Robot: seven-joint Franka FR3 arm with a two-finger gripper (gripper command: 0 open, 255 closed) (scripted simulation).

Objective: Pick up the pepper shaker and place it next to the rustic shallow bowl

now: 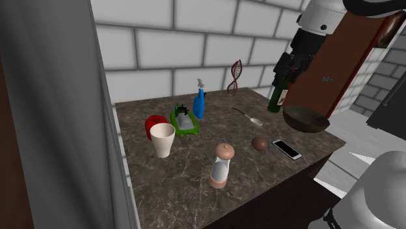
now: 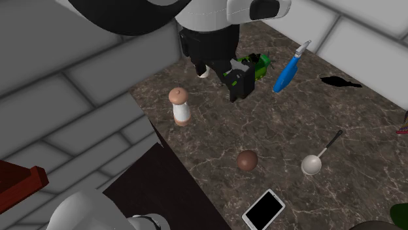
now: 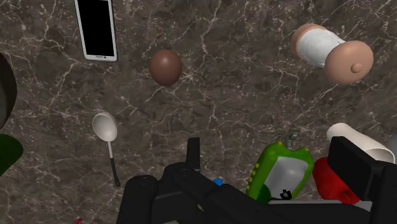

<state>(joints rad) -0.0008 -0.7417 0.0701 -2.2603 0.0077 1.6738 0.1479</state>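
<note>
The pepper shaker (image 1: 221, 166) (image 2: 180, 106) (image 3: 331, 52) is white with a tan top and base, and it stands upright near the counter's front edge. The rustic shallow bowl (image 1: 306, 120) (image 3: 3, 89) is dark and sits at the shoulder view's right end of the counter. My gripper (image 1: 289, 65) (image 2: 222, 77) (image 3: 273, 162) hangs open high above the counter, pointing down. Nothing is between its fingers. In the second exterior view it hovers over the cups and the green object, well apart from the shaker.
On the marble counter lie a phone (image 1: 287, 149) (image 3: 97, 28), a brown ball (image 1: 259, 143) (image 3: 165, 67) and a spoon (image 1: 250, 117) (image 3: 105, 127). Also there: a green bottle (image 1: 278, 97), blue spray bottle (image 1: 199, 103), green object (image 1: 184, 121), red cup (image 1: 155, 121) and white cup (image 1: 162, 138).
</note>
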